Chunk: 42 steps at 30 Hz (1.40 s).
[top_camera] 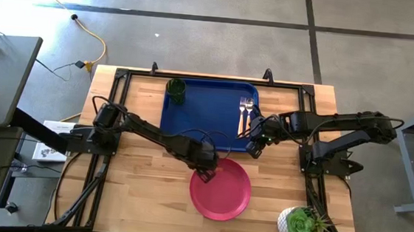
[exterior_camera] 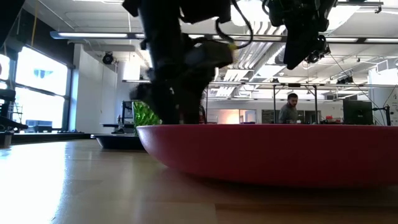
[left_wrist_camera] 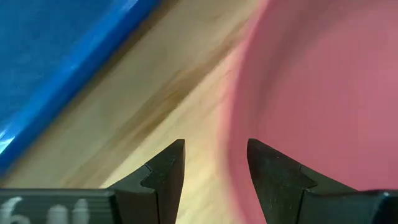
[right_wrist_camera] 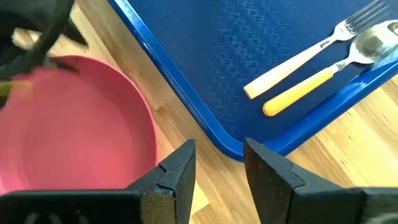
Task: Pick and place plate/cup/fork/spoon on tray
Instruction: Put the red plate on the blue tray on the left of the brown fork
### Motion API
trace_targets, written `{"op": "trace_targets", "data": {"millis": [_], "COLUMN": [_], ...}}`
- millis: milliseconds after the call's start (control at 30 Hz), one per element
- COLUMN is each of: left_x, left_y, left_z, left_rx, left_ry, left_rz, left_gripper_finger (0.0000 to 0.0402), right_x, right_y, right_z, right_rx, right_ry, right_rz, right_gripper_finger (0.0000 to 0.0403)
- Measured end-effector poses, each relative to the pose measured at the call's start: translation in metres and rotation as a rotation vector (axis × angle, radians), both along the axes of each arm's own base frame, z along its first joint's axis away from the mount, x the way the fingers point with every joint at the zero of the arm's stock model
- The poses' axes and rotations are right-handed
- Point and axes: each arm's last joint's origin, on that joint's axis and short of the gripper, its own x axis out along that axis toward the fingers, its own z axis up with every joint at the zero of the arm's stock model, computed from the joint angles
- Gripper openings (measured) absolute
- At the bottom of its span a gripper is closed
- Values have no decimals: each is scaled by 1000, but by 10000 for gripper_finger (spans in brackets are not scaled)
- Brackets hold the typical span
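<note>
Both pincers (top_camera: 207, 175) (top_camera: 252, 151) empty, jaws apart

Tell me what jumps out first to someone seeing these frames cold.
The pink plate sits on bare wood just off the blue tray, with the left gripper open at its rim. On the tray, the cup stands in a far corner, fork and spoon side by side; the right gripper hovers at the tray's near corner.

Bright window glare at left silhouettes the arms; the left wrist view blurs.
</note>
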Motion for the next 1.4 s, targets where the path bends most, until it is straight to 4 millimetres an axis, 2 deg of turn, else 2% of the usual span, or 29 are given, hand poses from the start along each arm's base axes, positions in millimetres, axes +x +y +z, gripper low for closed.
{"op": "trace_targets", "data": {"millis": [167, 300, 433, 633, 700, 1033, 1200, 1400], "left_x": [4, 5, 5, 5, 6, 6, 3, -1], "left_y": [-2, -2, -2, -2, -3, -4, -3, 12], "left_z": [-11, -11, -11, -11, -10, -5, 11, 37], "left_rx": [-20, -34, -35, -43, -51, -90, -101, -80], "left_ry": [9, 4, 0, 0, -10, -16, -63, -127], "left_rz": [-6, -9, -9, -10, -8, -23, -25, 12], "left_gripper_finger": [162, 150, 110, 23, 9, 4, 2, 1], "right_x": [0, 0, 0, -1, -1, -1, -1, -1], "right_y": [0, 0, 0, 0, 0, 0, 0, 0], "right_z": [0, 0, 0, 0, 0, 0, 0, 0], "right_rx": [0, 1, -2, -4, -5, -13, -14, -15], "right_ry": [2, 2, 3, 6, 6, 9, 9, 9], "right_rz": [0, 0, -1, -2, -2, 14, 14, 13], "right_gripper_finger": [126, 126, 126, 126, 126, 126, 126, 126]}}
